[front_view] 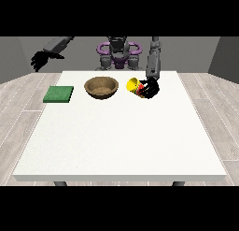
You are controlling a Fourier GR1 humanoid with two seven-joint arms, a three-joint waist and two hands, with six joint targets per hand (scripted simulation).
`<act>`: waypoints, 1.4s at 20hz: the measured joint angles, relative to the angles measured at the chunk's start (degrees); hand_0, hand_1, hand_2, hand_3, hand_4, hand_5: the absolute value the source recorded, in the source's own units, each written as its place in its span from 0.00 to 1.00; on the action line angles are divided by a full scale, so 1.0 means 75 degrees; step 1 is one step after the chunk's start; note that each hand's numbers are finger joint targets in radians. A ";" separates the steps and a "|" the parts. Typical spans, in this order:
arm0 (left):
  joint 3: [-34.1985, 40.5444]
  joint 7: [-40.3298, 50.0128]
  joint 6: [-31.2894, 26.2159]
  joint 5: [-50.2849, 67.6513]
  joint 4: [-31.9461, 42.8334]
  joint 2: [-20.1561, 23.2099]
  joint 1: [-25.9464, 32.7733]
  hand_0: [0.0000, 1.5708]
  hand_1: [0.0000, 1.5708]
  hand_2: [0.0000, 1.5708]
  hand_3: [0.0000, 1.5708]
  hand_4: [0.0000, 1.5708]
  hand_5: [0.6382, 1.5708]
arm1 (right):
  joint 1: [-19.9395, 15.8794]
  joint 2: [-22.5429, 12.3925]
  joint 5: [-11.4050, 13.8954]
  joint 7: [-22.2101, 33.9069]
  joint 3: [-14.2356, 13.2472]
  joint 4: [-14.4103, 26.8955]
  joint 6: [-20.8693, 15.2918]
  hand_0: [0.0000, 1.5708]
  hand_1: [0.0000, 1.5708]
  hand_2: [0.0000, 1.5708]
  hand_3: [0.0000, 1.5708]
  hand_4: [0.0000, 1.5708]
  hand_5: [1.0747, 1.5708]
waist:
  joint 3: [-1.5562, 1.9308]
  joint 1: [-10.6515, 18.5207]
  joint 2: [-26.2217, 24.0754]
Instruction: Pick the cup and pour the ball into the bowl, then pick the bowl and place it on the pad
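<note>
We see one yellow cup (132, 85) tilted toward the bowl (101, 87), with the hand at the view's right (149, 88) wrapped around it, just above the desk (121, 136). Ball not visible. Cup looks light and rigid, likely slick; best held round its side wall. One brown bowl, stiff, take it by the rim. One green pad (59, 94), flat. Hand at the view's left (40, 60) hangs off the desk, fingers spread, holding nothing.

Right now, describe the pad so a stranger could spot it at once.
Start at the white table and go to its far corner at the view's left. The green pad lies flat there, beside the brown bowl. It is the only flat, square, green thing.
</note>
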 measured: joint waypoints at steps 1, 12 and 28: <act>-0.0188 0.0292 0.0125 -0.0222 -0.0027 -0.0029 -0.0038 0.87 0.87 1.00 1.00 0.65 0.96 | 0.0015 -0.0042 0.0018 0.0035 -0.0017 0.0214 0.0030 0.00 0.00 0.00 0.00 0.00 0.97 | -0.0001 0.0078 -0.0234; -0.2404 0.3458 0.0686 -0.3000 -0.0307 -0.0489 -0.0370 0.87 0.87 1.00 1.00 0.71 1.00 | 0.0554 -0.0389 0.0321 -0.0488 -0.0405 0.2231 0.0058 0.00 0.00 0.00 0.00 0.00 0.98 | -0.0006 0.1302 -0.2000; -0.4714 0.7019 0.0152 -0.6126 -0.1033 -0.1385 -0.0799 0.34 0.34 1.00 1.00 0.59 1.00 | 0.0429 -0.0599 0.0542 -0.1094 -0.0469 0.3552 0.0116 0.00 0.00 0.00 0.02 0.00 0.92 | -0.0017 0.1588 -0.2410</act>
